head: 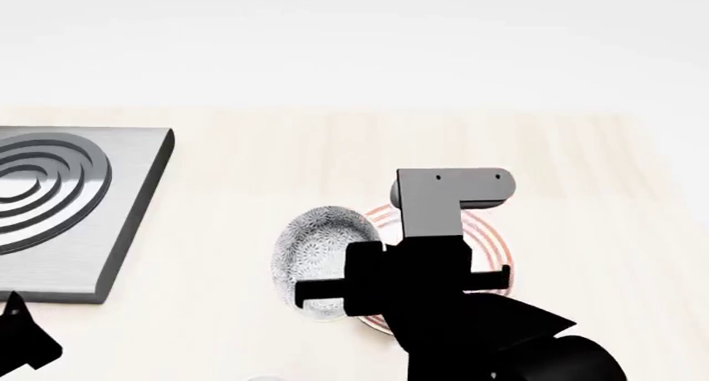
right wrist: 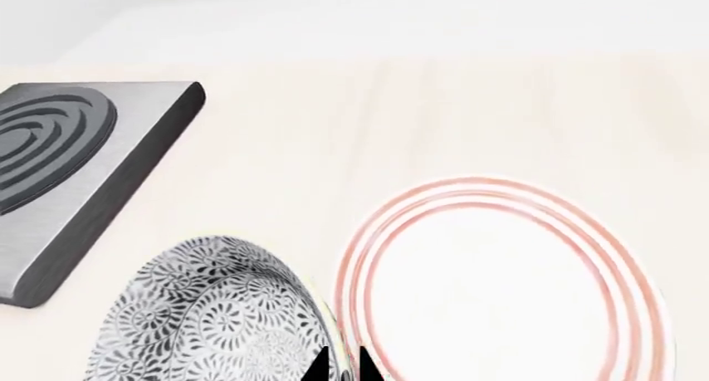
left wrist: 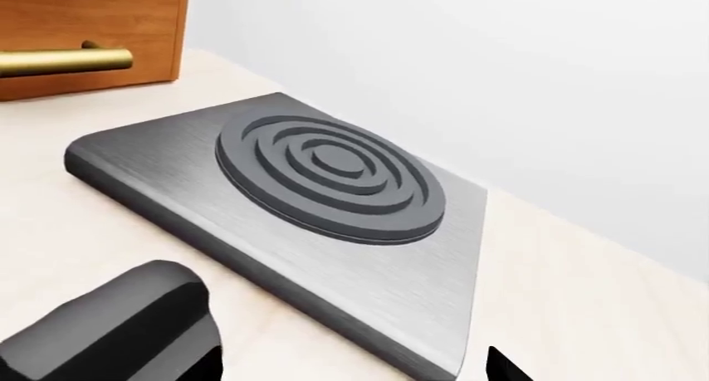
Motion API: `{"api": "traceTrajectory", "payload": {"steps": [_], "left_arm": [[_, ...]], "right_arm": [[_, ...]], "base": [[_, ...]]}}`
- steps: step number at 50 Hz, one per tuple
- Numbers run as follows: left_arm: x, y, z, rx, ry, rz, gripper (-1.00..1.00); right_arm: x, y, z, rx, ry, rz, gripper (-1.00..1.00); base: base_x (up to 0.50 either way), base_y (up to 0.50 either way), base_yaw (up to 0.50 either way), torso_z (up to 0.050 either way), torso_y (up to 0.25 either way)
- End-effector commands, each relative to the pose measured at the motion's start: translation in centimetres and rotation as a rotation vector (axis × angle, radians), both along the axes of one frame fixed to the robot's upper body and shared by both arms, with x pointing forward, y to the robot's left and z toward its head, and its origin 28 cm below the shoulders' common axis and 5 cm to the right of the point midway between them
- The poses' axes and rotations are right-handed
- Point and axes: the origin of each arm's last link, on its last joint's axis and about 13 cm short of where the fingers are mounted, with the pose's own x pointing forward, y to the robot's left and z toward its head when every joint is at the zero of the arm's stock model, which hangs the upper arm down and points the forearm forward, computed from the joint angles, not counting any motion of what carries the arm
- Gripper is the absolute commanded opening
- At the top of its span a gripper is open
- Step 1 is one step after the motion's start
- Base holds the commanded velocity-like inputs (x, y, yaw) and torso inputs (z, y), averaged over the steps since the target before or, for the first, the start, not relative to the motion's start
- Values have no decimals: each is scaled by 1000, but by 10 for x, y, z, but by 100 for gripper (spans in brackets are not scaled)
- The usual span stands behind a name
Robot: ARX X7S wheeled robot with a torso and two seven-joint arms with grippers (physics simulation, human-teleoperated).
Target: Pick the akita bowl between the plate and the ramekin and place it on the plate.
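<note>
The akita bowl [right wrist: 211, 315], white with a dense grey-black pattern, sits tilted just left of the plate [right wrist: 499, 281], a flat white plate with thin red rings. In the head view the bowl [head: 321, 244] shows beside the plate [head: 487, 232], which my right arm mostly covers. My right gripper [right wrist: 341, 366] is shut on the bowl's rim on the side facing the plate, one fingertip inside and one outside. My left gripper [left wrist: 354, 368] stands open over the counter next to the stove plate, holding nothing. The ramekin's rim just shows at the bottom edge of the head view.
A brushed grey stove plate [head: 66, 207] with a ringed burner [left wrist: 332, 178] lies at the left of the pale wooden counter [head: 332, 148]. A wooden cabinet with a brass handle [left wrist: 66, 61] stands behind it in the left wrist view.
</note>
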Motion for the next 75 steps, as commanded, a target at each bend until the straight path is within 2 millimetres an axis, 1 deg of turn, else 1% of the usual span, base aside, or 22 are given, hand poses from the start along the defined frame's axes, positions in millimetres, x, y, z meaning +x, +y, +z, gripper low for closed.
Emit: {"api": "traceTrajectory", "payload": {"steps": [1, 7, 17, 22, 32, 37, 42, 43, 44, 45, 46, 47, 48, 51, 54, 57, 60, 66, 71, 75], "left_arm": [[-3, 2, 1, -1, 1, -1, 100], [-3, 1, 1, 0, 1, 0, 100], [-2, 0, -1, 3, 1, 1, 100], [-2, 0, 0, 2, 1, 1, 100], [-1, 0, -2, 2, 1, 2, 100], [-1, 0, -1, 1, 1, 2, 100], [-2, 0, -1, 2, 1, 2, 100], [-2, 0, -1, 3, 0, 2, 100], [-2, 0, 0, 1, 1, 2, 100], [-2, 0, -1, 1, 2, 2, 100], [-2, 0, -1, 2, 1, 3, 100], [-2, 0, -1, 1, 1, 2, 100], [-2, 0, -1, 2, 0, 3, 100], [-2, 0, 0, 1, 0, 2, 100], [-2, 0, 0, -1, 0, 1, 100], [-2, 0, 0, 0, 0, 1, 100], [-2, 0, 0, -2, 0, 0, 100], [-2, 2, 0, -2, 1, 1, 100], [0, 3, 0, -2, 2, 1, 100], [1, 3, 1, -2, 2, 1, 100]], "right_arm": [[7, -4, 25, 2, -25, -21, -100], [7, -1, 30, 5, -26, -14, -100], [15, -2, 37, 8, -8, -31, -100], [13, -5, 34, 41, 6, -64, -100], [11, -10, 31, 44, 22, -99, -100], [4, -13, 31, 61, 29, -119, -100], [1, -19, 25, 60, 40, -144, -100], [32, -9, 49, 24, -98, -108, -100], [56, -1, 83, 70, -233, -37, -100], [71, -5, 103, 70, -244, -54, -100], [81, -12, 85, 72, -137, -97, -100], [86, -20, 61, 73, -2, -147, -100], [86, -22, 53, 58, 55, -167, -100], [89, -23, 54, 63, 62, -175, -100], [99, -28, 52, 72, 75, -182, -100], [101, -28, 52, 79, 81, -191, -100], [104, -32, 49, 86, 89, -200, -100], [104, -35, 46, 88, 100, -218, -100], [104, -38, 50, 81, 103, -221, -100], [103, -43, 47, 86, 114, -241, -100]], "base": [[0, 0, 0, 0, 0], [0, 0, 0, 0, 2], [0, 0, 0, 0, 0], [0, 0, 0, 0, 0], [0, 0, 0, 0, 1], [0, 0, 0, 0, 0], [0, 0, 0, 0, 0], [0, 0, 0, 0, 0], [0, 0, 0, 0, 0], [0, 0, 0, 0, 0], [0, 0, 0, 0, 0], [0, 0, 0, 0, 0], [0, 0, 0, 0, 0], [0, 0, 0, 0, 0], [0, 0, 0, 0, 0], [0, 0, 0, 0, 3], [0, 0, 0, 0, 0], [0, 0, 0, 0, 0], [0, 0, 0, 0, 0], [0, 0, 0, 0, 0]]}}
